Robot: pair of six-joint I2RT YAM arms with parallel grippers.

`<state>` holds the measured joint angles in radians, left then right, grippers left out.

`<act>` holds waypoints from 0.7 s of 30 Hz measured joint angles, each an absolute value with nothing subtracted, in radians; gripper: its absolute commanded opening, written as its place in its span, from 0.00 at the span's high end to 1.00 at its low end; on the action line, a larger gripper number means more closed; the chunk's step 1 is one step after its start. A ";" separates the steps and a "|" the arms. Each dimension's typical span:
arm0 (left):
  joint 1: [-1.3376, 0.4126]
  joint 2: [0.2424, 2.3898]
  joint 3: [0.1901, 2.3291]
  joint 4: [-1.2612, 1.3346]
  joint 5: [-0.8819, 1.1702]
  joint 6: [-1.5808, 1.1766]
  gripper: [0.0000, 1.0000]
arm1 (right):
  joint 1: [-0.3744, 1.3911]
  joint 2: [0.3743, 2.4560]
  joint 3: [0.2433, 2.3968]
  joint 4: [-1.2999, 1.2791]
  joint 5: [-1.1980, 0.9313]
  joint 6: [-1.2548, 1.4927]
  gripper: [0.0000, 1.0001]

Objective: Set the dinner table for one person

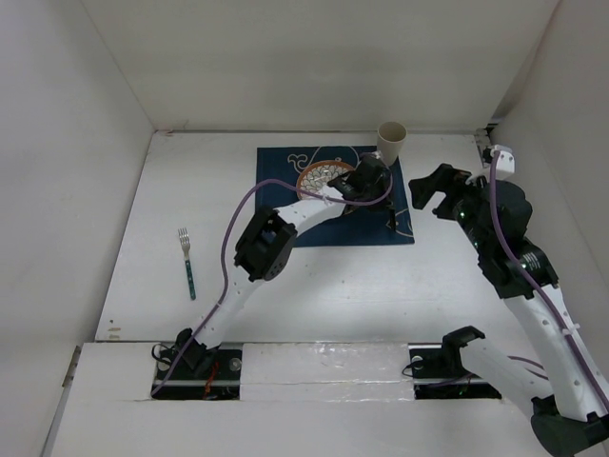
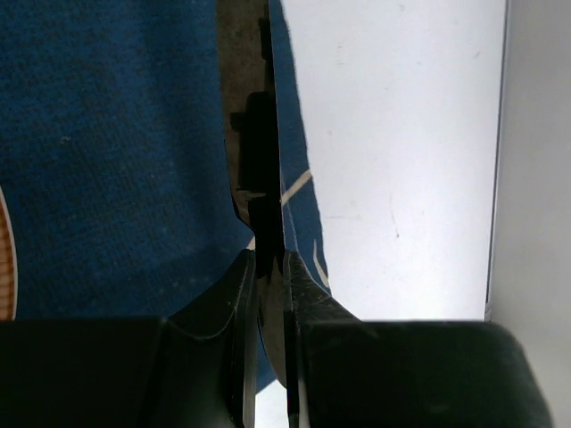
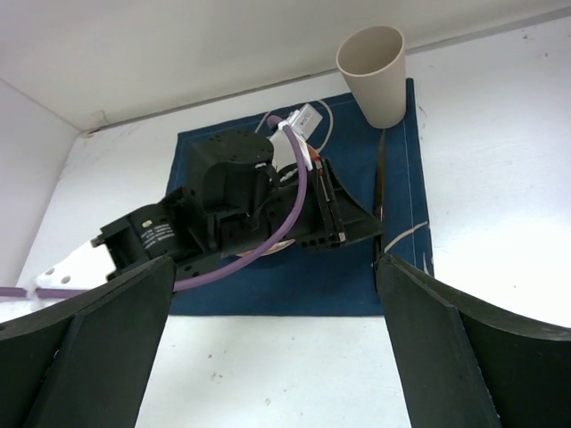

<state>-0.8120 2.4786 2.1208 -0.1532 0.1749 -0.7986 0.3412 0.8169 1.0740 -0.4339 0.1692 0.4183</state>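
The white table (image 1: 362,295) carries a navy placemat (image 1: 281,171) toward twelve o'clock and a fork (image 1: 186,261) at nine o'clock. A beige cup (image 1: 391,141) stands at the placemat's one o'clock corner.

Plain white walls close the space in on three sides: a back wall (image 1: 324,57), a left wall (image 1: 57,209) and a right wall (image 1: 571,86). They meet a matte white table (image 1: 362,295). A glossy white strip (image 1: 324,367) runs along its near edge. The light is even, with soft shadows in the corners.
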 measured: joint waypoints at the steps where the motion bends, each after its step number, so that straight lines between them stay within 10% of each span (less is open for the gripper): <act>1: -0.812 2.491 2.128 -0.154 0.175 -0.808 1.00 | 0.340 0.815 1.073 -0.438 0.169 0.417 0.00; 21: -0.794 2.558 2.174 -0.164 0.163 -0.886 0.95 | 0.319 0.806 1.032 -0.442 0.157 0.395 0.00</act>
